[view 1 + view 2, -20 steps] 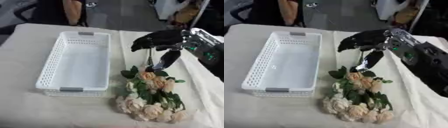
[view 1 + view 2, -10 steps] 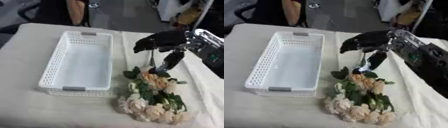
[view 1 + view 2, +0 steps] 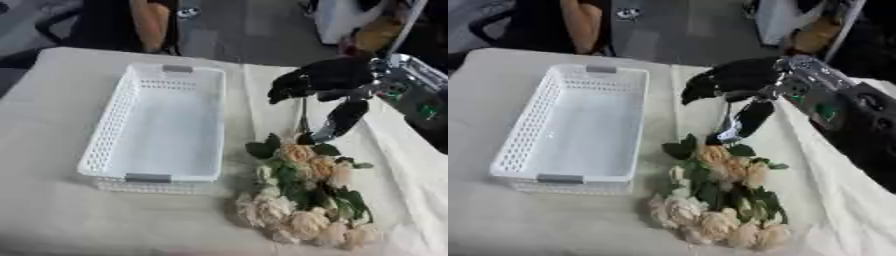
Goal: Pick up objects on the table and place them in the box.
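Lab: cloth-covered table point(image 3: 52, 210), grey floor point(image 3: 236, 25)

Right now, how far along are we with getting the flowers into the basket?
Nothing is placed yet: the white basket shows nothing inside. In hand: the right hand is over the stem end of the bouquet of cream and peach roses, fingers curled downward, though I cannot tell if they have closed on the stems. The bouquet lies on the cloth beside the basket. Left to do: grasp, lift, place. The left hand is not in view.

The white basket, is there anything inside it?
No, the white basket looks bare inside; only its floor shows. The flowers lie on the cloth beside it, under the right hand. The near wall hides a strip of the floor.
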Controlling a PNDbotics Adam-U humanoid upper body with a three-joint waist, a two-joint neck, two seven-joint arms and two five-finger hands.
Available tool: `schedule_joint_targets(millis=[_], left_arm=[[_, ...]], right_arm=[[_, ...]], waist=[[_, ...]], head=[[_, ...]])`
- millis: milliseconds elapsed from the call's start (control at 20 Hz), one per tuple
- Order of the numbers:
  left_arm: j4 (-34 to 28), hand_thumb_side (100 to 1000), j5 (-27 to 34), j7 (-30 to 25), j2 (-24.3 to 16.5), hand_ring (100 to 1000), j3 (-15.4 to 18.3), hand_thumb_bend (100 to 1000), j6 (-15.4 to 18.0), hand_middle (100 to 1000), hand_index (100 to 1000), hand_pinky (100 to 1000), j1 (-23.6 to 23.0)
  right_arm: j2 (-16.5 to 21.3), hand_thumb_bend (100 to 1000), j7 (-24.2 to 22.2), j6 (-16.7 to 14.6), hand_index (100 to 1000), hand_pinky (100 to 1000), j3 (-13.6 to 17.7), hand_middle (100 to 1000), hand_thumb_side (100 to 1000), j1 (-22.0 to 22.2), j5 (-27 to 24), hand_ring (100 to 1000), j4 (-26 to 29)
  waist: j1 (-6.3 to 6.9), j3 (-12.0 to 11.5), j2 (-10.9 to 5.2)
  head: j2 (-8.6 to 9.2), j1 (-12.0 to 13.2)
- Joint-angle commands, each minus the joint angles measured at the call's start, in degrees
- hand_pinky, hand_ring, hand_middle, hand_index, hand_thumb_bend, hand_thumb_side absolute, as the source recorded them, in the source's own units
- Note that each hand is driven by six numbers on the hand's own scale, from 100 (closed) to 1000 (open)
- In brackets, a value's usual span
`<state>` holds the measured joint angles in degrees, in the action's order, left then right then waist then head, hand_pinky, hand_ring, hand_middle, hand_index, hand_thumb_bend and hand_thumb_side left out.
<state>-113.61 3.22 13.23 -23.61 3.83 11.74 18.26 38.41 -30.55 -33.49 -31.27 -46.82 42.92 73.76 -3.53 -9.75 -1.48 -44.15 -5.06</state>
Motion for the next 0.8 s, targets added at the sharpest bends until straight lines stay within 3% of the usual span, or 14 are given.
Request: schedule_joint_targets(millis=[50, 350, 800], left_arm=[[-0.98, 812, 0.21, -0.23, -0.92, 557, 0.02, 100, 0.13, 667, 702, 481, 0.99], [-0.98, 811, 0.25, -0.25, -0.83, 557, 0.04, 100, 0.18, 667, 702, 481, 1.1], [-0.98, 811, 0.3, -0.26, -0.84, 557, 0.17, 100, 0.29, 666, 702, 481, 1.17]], right_arm=[[-2.06, 441, -14.5, -18.47, 960, 907, 2.15, 933, 834, -0.4, 7.66, 1000, -4.84], [-4.85, 441, -5.26, -18.47, 960, 907, 2.36, 934, 828, -0.3, 18.93, 1000, -11.19], [-5.37, 441, 5.17, -18.47, 959, 907, 1.19, 934, 847, 0.11, 30.03, 1000, -15.56]], waist=[[0.56, -0.08, -0.23], [0.68, -0.03, -0.05], [0.56, -0.15, -0.18]], head=[[0.42, 0.2], [0.04, 0.06], [0.03, 0.01]])
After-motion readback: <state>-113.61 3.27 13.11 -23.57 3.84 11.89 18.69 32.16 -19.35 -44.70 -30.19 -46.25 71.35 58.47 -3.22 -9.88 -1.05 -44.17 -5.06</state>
